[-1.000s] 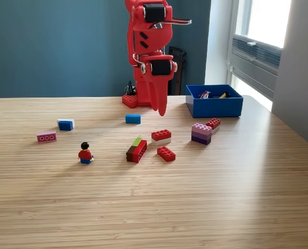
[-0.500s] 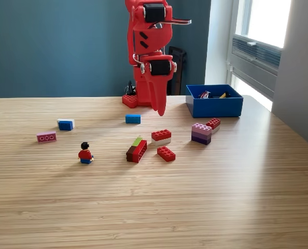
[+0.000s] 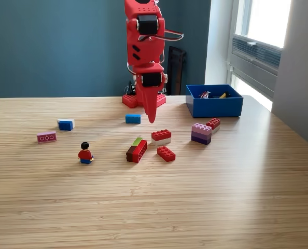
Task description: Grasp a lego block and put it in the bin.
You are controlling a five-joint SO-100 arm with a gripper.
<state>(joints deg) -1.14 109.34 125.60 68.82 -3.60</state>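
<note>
1. A pale wooden table point(image 3: 237, 207) with a fine lengthwise grain fills the lower frame, set against a dark teal wall point(image 3: 50, 46); a bright window point(image 3: 263, 26) lights the exterior view's right side.
2. A red plastic robot arm point(image 3: 143, 41) stands at the table's far edge, its black motor blocks facing the camera. No brand name, label or other writing can be read anywhere.
3. The arm's tapered red gripper point(image 3: 151, 118) points straight down, its tip hanging above the table between a small blue brick point(image 3: 133, 119) and a red-and-white stacked brick point(image 3: 161, 137). The jaws are part open with nothing between them, though the angle makes that hard to confirm.
4. The bin, a shallow square box of bright blue plastic point(image 3: 214, 101), sits at the exterior view's right near the far edge, with a few small pieces inside.
5. Just in front of the bin lie a purple layered block point(image 3: 201, 133) and a small red brick point(image 3: 213, 123), touching.
6. Mid-table lie a red, brown and green block point(image 3: 137, 150) and a flat red brick point(image 3: 166, 153).
7. To the exterior view's left are a blue-and-white brick point(image 3: 66, 124), a pink brick point(image 3: 46, 137) and a small red-shirted toy figure point(image 3: 85, 153).
</note>
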